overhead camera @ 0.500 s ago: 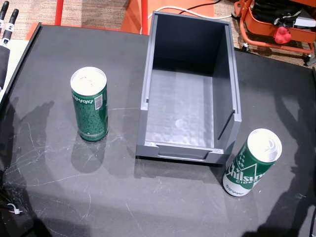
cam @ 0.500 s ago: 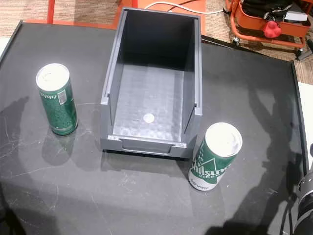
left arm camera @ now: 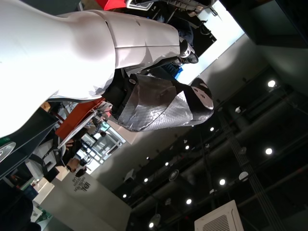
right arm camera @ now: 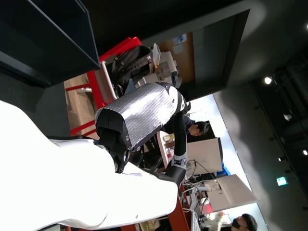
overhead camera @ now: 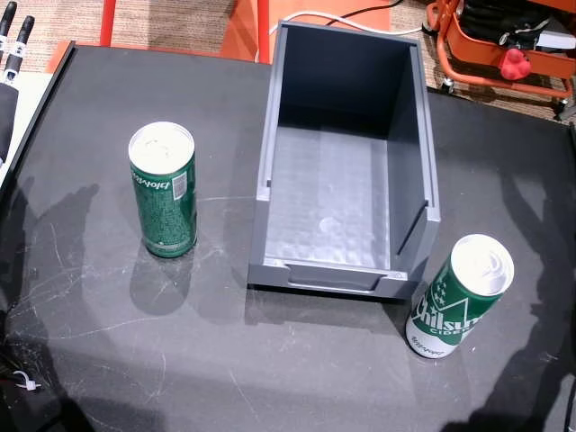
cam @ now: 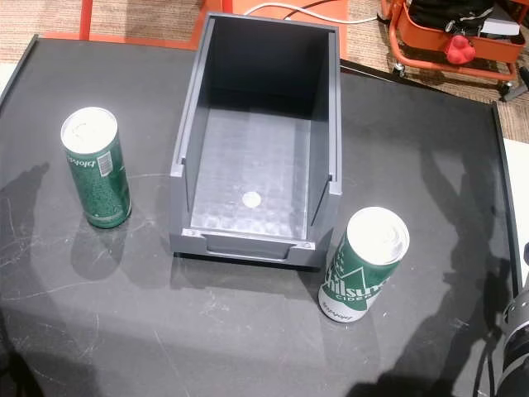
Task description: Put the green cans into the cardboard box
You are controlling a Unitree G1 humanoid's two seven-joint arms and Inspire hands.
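Two green cans stand upright on the black table. One can is left of the box. The other can, with white lettering, stands by the box's near right corner. The box is dark grey, open on top and holds no can. Dark fingers of one hand reach into one head view at the upper left edge. In the left wrist view my left hand shows its silver back against the ceiling, fingers mostly hidden. My right hand in the right wrist view has its dark fingers apart, holding nothing.
An orange cart with a red object stands beyond the table's far right corner. Orange floor markings and a white cable lie behind the box. A dark arm part sits at the lower right edge. People stand far off in the right wrist view.
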